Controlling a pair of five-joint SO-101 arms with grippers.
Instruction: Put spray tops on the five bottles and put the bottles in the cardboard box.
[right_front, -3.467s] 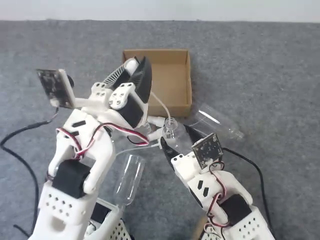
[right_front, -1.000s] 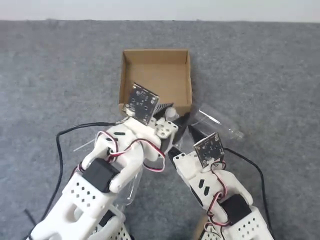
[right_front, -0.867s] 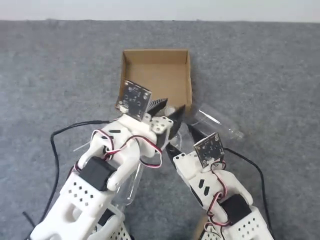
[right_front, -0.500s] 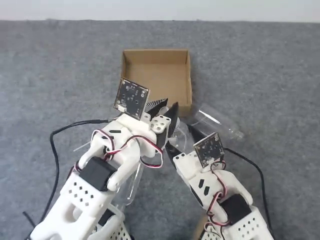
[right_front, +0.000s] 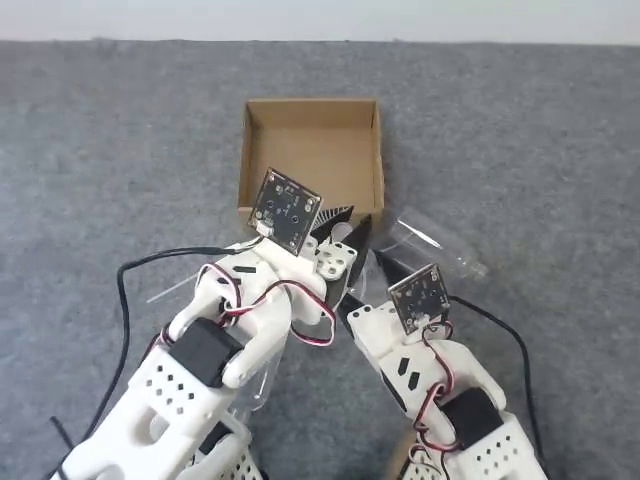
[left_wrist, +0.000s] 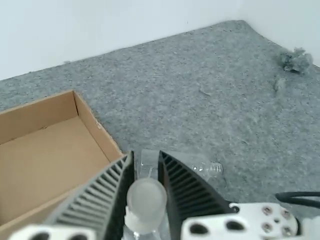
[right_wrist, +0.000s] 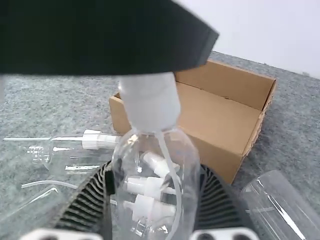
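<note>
Quick rundown of where stuff sits on the mat

The cardboard box (right_front: 315, 165) is at the far middle of the mat (right_front: 520, 130), open side up. Just in front of its near wall stands the upright bottle (right_wrist: 150, 160), pinched between the fingers of the right gripper (right_wrist: 152, 192), whose arm sits at the near right. The left gripper (left_wrist: 146, 159) is directly above it, clamped around the spray top (left_wrist: 145, 197) that sits on the bottle's neck. A lying bottle (right_front: 437, 245) is off to the right of the box's near right corner, just beside the right arm. Loose spray tops (right_wrist: 95, 139) lie on the mat by the box's near wall, next to the upright bottle.
</note>
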